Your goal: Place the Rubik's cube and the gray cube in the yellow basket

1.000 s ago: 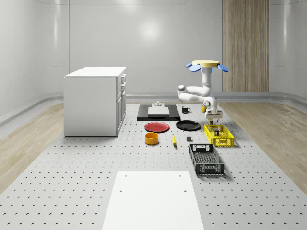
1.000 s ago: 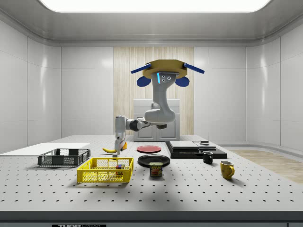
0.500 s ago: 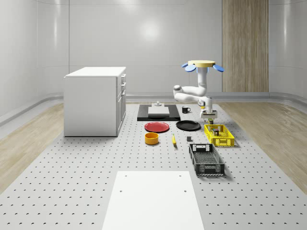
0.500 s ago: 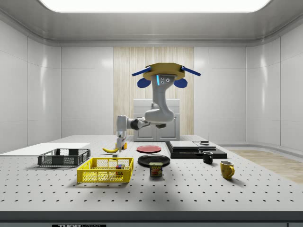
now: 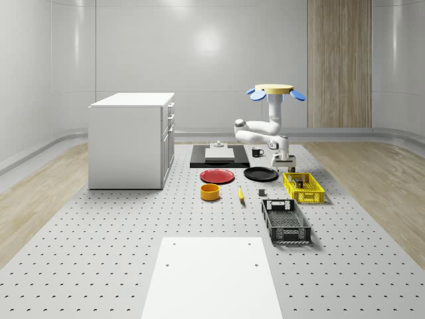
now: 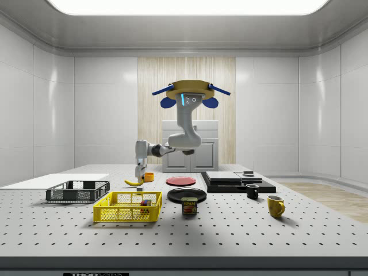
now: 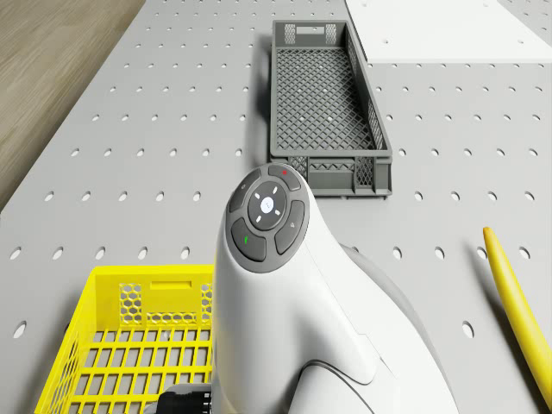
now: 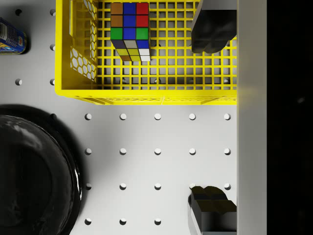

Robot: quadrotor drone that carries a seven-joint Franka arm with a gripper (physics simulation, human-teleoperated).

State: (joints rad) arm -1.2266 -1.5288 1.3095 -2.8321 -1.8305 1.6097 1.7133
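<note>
The yellow basket (image 5: 312,197) (image 6: 123,216) stands at the right of the table in the whole-scene view. The Rubik's cube (image 8: 129,29) (image 6: 145,203) lies inside it, near one end wall (image 8: 146,95). A small gray cube (image 5: 261,193) sits on the table between the banana and the basket. My drone (image 5: 277,92) (image 6: 185,92) hovers over the table's back part, behind the basket. The gripper (image 8: 212,122) (image 5: 285,159) hangs open and empty just outside the basket's left long side, over bare table beside the black plate. One finger (image 8: 212,32) shows over the basket, the other (image 8: 212,213) over the table.
A black plate (image 5: 260,174) (image 8: 34,171) lies close beside the gripper, with a can (image 8: 12,36) (image 6: 190,206) near it. A dark mesh crate (image 5: 285,221) (image 7: 323,103) stands in front of the basket. A banana (image 5: 240,194) (image 7: 517,293), orange bowl (image 5: 210,192), red plate (image 5: 217,176) and cabinet (image 5: 131,139) are farther left.
Drone and arm have shifted toward the whole-scene view's left and front. The gripper has moved from above the basket to just beyond its left long side. The Rubik's cube stays in the basket.
</note>
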